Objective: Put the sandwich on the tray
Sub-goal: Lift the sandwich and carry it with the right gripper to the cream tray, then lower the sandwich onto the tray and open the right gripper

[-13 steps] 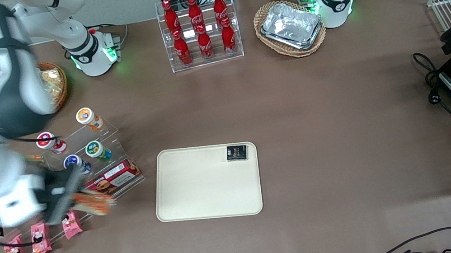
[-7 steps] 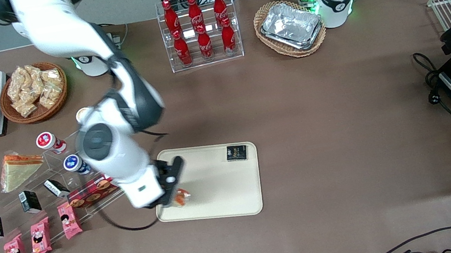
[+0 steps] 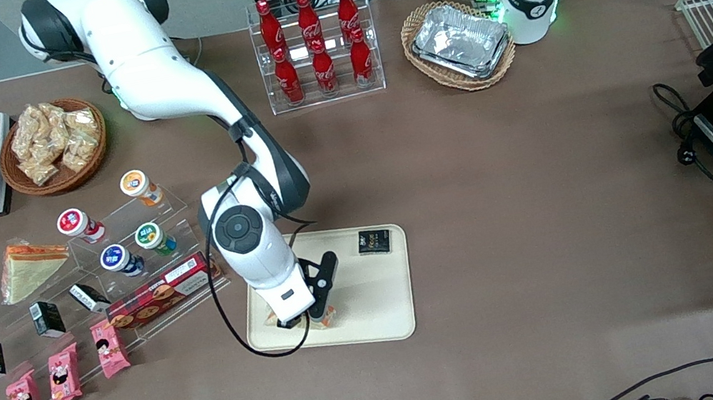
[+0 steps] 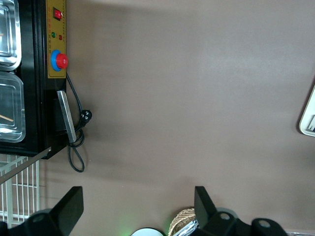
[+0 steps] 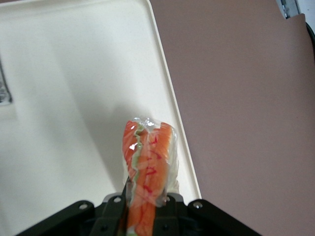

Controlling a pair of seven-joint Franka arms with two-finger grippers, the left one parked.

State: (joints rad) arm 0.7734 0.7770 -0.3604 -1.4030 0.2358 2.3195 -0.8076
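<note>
1. Where the working arm reaches down over the table, its black two-finger gripper (image 3: 312,314) sits low over the large flat cream-beige plastic tray (image 3: 359,301), at the tray's edge nearer the front camera.
2. Fingers clamped narrow on the small clear-wrapped wedge sandwich (image 5: 147,169), orange-red filling showing (image 3: 322,317).
3. Sandwich over the tray (image 5: 64,98), close to its rim; contact with the surface cannot be told.
4. Small black packet (image 3: 374,241) lies on the tray's corner farther from the front camera, well apart from the sandwich.

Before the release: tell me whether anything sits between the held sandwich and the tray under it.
Nothing visible does. The gripper holds the sandwich over bare tray; the black packet lies at a corner farther from the front camera.
</note>
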